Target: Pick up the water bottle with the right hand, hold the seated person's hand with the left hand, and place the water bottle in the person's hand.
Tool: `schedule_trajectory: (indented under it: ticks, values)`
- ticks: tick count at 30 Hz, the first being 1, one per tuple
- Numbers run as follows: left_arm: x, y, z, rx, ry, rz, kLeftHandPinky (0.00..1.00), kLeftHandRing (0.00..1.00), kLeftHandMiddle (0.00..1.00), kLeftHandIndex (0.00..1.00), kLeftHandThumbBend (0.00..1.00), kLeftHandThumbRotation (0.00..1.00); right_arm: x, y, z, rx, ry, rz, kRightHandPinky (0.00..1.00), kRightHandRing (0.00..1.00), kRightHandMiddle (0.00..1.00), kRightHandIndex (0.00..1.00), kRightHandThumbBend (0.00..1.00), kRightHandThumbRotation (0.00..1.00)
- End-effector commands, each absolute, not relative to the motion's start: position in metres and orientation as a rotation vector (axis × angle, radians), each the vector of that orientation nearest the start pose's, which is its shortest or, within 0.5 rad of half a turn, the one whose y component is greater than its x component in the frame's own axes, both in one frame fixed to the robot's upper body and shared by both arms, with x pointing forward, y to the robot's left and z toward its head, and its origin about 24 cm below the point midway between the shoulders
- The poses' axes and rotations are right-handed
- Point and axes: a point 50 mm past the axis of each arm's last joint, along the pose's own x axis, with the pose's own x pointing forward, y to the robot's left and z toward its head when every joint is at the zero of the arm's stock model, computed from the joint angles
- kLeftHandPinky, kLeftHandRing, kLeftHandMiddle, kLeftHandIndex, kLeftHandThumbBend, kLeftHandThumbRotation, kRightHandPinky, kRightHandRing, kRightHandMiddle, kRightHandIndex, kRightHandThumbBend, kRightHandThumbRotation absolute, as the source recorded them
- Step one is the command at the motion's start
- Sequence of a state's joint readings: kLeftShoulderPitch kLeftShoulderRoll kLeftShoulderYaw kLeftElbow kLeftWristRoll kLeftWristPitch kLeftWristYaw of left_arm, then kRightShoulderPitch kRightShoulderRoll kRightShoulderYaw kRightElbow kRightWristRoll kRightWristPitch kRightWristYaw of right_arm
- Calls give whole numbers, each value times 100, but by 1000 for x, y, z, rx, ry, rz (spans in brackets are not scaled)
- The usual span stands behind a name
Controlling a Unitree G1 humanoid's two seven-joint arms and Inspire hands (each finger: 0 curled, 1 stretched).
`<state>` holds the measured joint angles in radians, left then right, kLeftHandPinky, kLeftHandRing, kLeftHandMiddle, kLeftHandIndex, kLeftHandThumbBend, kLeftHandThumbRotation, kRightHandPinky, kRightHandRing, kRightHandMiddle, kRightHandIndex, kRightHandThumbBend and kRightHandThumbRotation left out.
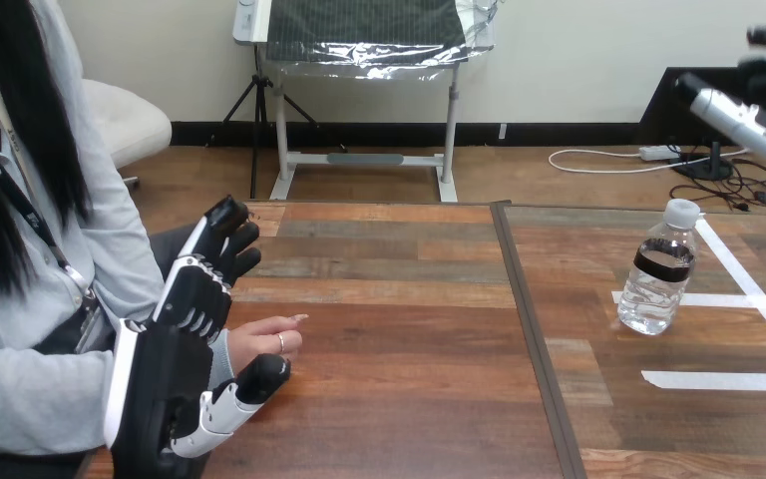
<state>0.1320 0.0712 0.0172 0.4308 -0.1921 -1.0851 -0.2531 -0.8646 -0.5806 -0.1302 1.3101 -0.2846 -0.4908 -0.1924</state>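
A clear water bottle (660, 269) with a white cap and a dark label stands upright on the right part of the table, among white tape lines (728, 379). My right hand (758, 110) hangs raised above and to the right of it, apart from it, fingers straight. At the left, my left hand (185, 329) is open and raised above the table by the person's hand, holding nothing. The person's hand (267, 339) shows behind my open hand and rests on the table, holding nothing.
The person sits at the table's left side, their grey sleeve (20, 389) along the left edge. A dark seam (534, 329) splits the wooden table into two halves. The bottle stands close to the right edge.
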Motion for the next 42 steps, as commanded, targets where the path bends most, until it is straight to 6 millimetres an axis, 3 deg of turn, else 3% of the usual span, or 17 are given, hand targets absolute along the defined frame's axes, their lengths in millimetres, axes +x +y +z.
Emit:
schedule_trajectory:
  ticks: [1, 34, 42]
  values:
    - [199, 176, 38, 14, -634, -91, 87, 90, 93, 91, 100, 62, 376, -309, 166, -644, -174, -392, 72, 77, 78, 84, 100, 58]
    - [195, 177, 39, 22, -664, -88, 81, 88, 92, 92, 100, 63, 381, -301, 137, -722, 74, -320, 67, 74, 77, 86, 100, 64]
    - [193, 178, 39, 12, -662, -89, 81, 89, 92, 92, 100, 63, 381, -300, 130, -726, 128, -299, 69, 76, 79, 87, 100, 59]
